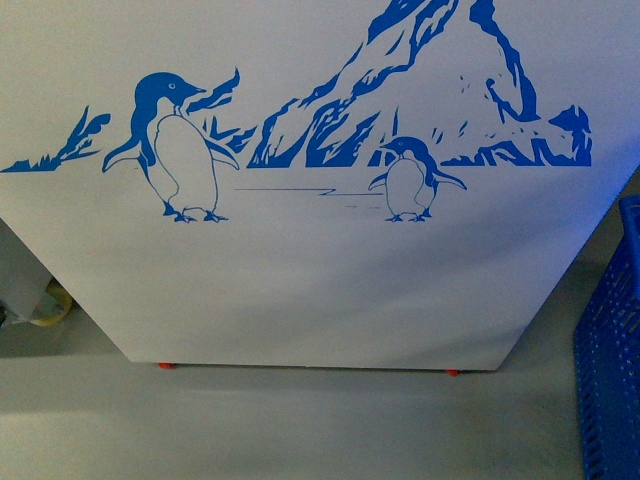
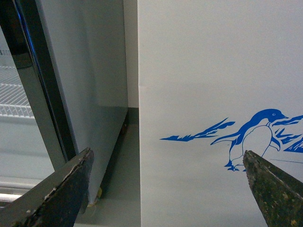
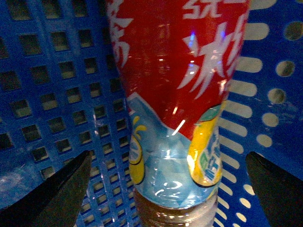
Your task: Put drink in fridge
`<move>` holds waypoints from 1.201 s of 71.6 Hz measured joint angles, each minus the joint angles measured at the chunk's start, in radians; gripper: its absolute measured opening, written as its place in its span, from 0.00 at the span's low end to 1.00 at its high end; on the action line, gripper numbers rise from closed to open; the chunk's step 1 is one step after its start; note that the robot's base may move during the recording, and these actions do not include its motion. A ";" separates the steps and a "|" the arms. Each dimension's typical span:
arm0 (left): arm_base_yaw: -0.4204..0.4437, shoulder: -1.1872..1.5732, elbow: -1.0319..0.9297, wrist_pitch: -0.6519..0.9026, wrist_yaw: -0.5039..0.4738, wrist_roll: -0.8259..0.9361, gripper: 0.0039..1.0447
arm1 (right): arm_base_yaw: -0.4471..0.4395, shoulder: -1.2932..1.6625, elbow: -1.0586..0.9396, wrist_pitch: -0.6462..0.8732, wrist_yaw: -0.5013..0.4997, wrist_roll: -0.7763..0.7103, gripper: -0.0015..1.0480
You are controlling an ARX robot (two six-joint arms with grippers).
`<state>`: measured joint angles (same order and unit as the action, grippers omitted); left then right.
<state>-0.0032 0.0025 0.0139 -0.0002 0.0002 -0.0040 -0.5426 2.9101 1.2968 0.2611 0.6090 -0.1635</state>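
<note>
The drink (image 3: pixel 175 71) fills the right wrist view: a clear bottle with a red label, white characters and dark liquid below the label. It stands between the spread fingers of my right gripper (image 3: pixel 168 155), which is open and not touching it. The cap is out of view. The fridge (image 1: pixel 300 290) shows as a white panel with blue penguins and a mountain across the front view. My left gripper (image 2: pixel 166 153) is open, empty, and faces the fridge (image 2: pixel 203 71) panel. Neither gripper shows in the front view.
A blue perforated basket (image 3: pixel 52 94) surrounds the bottle; the basket (image 1: pixel 610 360) stands on the floor right of the fridge. A tall grey cabinet (image 2: pixel 85 71) with a dark-framed door stands beside the fridge, a narrow gap between them. Grey floor (image 1: pixel 300 430) lies in front.
</note>
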 joint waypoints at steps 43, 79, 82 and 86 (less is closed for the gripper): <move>0.000 0.000 0.000 0.000 0.000 0.000 0.92 | -0.060 0.081 0.059 0.051 0.008 -0.079 0.93; 0.000 0.000 0.000 0.000 0.000 0.000 0.92 | -0.079 0.091 0.051 0.055 0.021 -0.098 0.42; 0.000 0.000 0.000 0.000 0.000 0.000 0.92 | -0.079 0.091 0.046 0.059 0.022 -0.097 0.40; 0.000 0.000 0.000 0.000 0.000 0.000 0.92 | -0.079 0.089 0.036 0.063 0.023 -0.095 0.38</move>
<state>-0.0032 0.0025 0.0139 -0.0002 0.0002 -0.0040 -0.6216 2.9994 1.3331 0.3241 0.6319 -0.2581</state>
